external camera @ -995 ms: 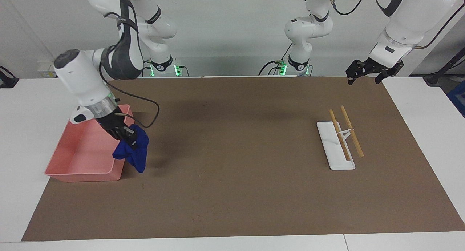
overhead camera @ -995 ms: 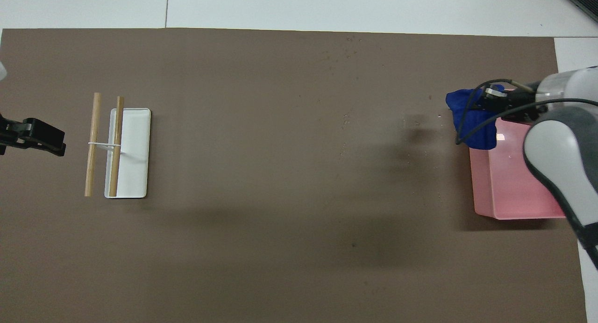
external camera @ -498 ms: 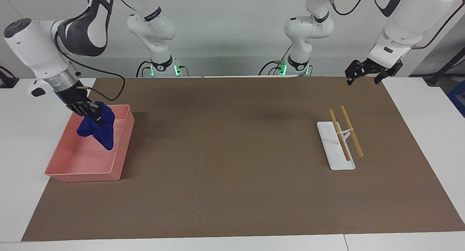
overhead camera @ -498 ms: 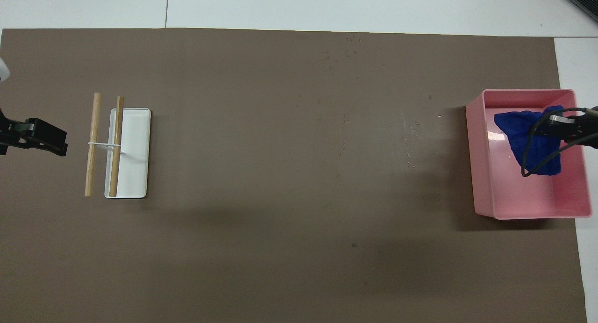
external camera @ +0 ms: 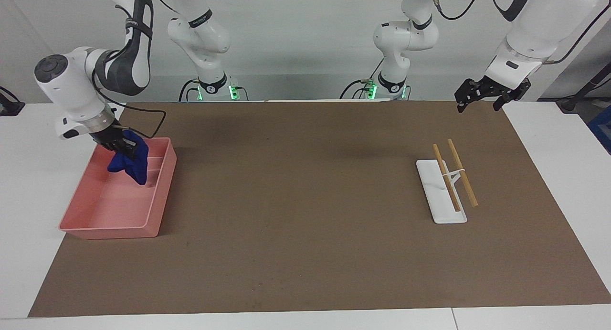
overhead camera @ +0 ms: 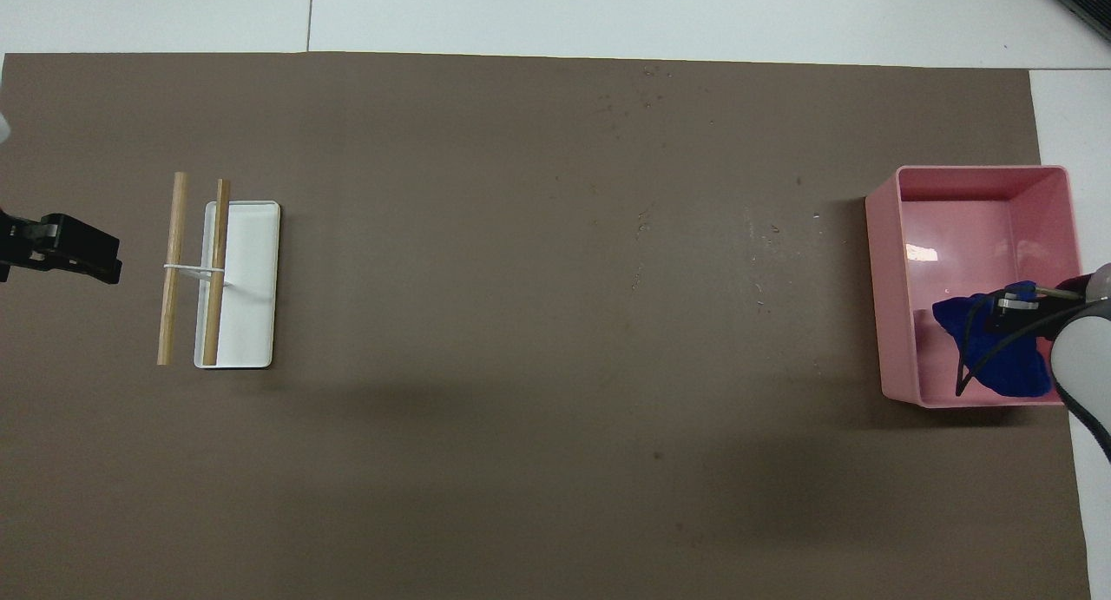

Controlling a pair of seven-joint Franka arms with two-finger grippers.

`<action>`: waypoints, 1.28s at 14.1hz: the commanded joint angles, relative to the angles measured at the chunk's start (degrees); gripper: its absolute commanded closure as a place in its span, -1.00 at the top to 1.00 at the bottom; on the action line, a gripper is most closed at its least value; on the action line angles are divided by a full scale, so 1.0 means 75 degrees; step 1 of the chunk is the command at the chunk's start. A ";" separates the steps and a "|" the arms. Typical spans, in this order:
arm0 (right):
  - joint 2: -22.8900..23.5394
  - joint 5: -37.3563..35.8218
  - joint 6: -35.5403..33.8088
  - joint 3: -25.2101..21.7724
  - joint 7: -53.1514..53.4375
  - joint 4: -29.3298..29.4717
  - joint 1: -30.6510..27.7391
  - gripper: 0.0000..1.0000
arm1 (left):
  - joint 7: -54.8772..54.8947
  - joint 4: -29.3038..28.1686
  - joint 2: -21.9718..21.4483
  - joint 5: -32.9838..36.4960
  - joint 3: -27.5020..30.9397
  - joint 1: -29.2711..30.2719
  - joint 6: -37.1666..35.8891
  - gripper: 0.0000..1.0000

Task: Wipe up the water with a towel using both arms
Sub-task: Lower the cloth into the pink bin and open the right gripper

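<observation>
1. While the right gripper [external camera: 125,147] held the small deep-blue wrinkled cloth towel [external camera: 130,163] pinched over the pink plastic tray [external camera: 157,196], no wiping showed.
2. Left gripper [external camera: 479,99] waited near the brown mat's [external camera: 305,201] side edge — fingers apart; wiping apparently remained.

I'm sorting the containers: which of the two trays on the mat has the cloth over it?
The pink tray, at the right arm's end; the blue cloth hangs into it from the right gripper. The white tray carries only two wooden sticks.
</observation>
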 commanded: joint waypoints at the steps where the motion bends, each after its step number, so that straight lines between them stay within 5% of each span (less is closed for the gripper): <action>1: -0.0231 -0.0160 0.0694 0.0099 -0.0385 -0.0713 -0.0261 -1.00 | -0.0096 0.0132 0.0017 -0.0008 0.0109 -0.0156 0.0362 1.00; 3: -0.0220 -0.0160 0.0602 0.0110 -0.0327 -0.0703 -0.0272 -0.10 | -0.0224 0.0109 0.0017 -0.0008 0.0109 -0.0144 0.0595 1.00; 4: -0.0208 -0.0160 0.0613 0.0110 -0.0350 -0.0610 -0.0272 0.52 | -0.0329 0.0074 -0.0029 0.0004 0.0121 -0.0075 0.0992 1.00; 6: -0.0254 -0.0160 0.0427 0.0134 -0.0350 -0.0294 -0.0133 0.88 | -0.0307 0.0028 -0.0076 -0.0055 0.0156 -0.0051 0.0564 1.00; 18: -0.0080 -0.0043 -0.2806 0.0193 0.1794 0.3009 0.2433 0.98 | -0.0295 -0.0747 -0.0499 -0.0031 0.0168 0.0324 0.0550 1.00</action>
